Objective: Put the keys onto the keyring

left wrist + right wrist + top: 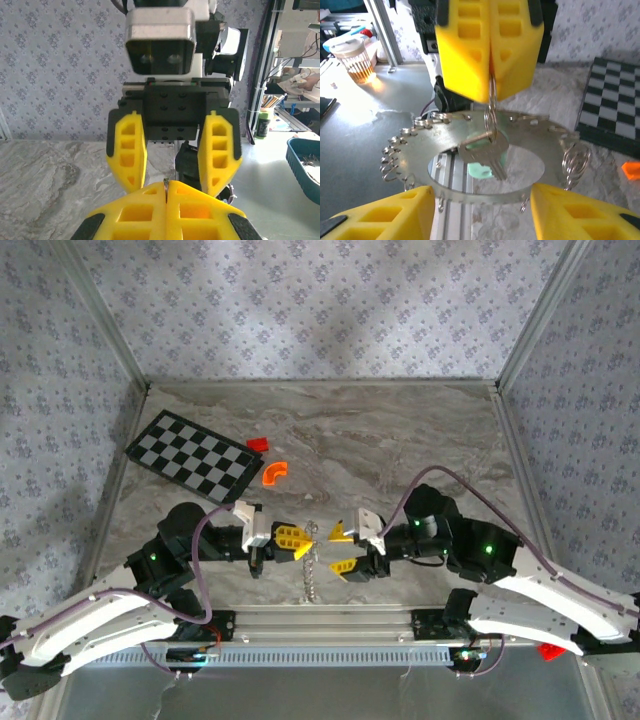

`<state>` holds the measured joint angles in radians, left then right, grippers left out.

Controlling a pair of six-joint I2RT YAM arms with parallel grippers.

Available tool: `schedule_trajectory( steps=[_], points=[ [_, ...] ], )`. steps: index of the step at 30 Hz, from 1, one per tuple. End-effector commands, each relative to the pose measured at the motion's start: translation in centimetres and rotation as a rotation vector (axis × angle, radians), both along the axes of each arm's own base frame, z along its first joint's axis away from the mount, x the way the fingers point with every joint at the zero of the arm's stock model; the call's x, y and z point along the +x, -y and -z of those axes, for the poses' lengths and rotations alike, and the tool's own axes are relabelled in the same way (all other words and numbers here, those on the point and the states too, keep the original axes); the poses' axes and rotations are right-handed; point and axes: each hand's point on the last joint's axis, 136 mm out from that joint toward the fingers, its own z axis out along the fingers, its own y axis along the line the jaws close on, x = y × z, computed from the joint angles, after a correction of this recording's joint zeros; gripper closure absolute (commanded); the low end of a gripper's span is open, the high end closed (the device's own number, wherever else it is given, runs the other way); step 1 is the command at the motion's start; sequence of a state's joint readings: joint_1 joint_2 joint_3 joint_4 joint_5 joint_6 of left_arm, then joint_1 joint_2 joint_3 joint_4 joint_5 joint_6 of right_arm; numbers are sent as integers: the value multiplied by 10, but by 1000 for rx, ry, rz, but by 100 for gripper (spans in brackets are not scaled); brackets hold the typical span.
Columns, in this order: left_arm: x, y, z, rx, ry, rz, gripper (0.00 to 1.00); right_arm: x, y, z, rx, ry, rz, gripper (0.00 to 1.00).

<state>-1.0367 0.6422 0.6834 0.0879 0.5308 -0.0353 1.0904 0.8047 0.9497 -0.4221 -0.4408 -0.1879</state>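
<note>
Nearest the arm bases, the two hands meet tip to tip above the front of the worktop (400,440). The right hand (343,549) has its fingers (385,215) apart with nothing between them; its tips sit just beside the keyring (415,150), not touching it.

The keyring hangs in the gap between the hands. The left hand (300,542) has its fingers pressed together, clamped on one of the small wire loops that fringe the ring's rim. A silver key (481,150) dangles from that loop across the ring's opening, with a pale green piece (485,172) right behind it.

By the look of it the key is already threaded on. What seems next is the right hand moving in to close at the keyring again; whether more keys wait, I cannot tell.

Farther back on the worktop lie an orange curved bit (274,472), a red block (258,444) and a chequered board (195,457), well apart from the hands.
</note>
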Motion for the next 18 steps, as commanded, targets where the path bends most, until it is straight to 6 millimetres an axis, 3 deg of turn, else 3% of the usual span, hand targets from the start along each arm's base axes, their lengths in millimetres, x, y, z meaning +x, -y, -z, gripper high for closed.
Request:
schedule_trajectory(
  steps=[1, 12, 18],
  points=[
    [-3, -5, -24, -88, 52, -9, 100, 6, -7, -16, 92, 14, 28, 43],
    [4, -4, -23, -95, 51, -43, 100, 10, -18, -18, 153, -21, 41, 43],
    [6, -3, -21, -93, 50, -51, 100, 13, -23, -11, 129, -38, 48, 56]
  ],
)
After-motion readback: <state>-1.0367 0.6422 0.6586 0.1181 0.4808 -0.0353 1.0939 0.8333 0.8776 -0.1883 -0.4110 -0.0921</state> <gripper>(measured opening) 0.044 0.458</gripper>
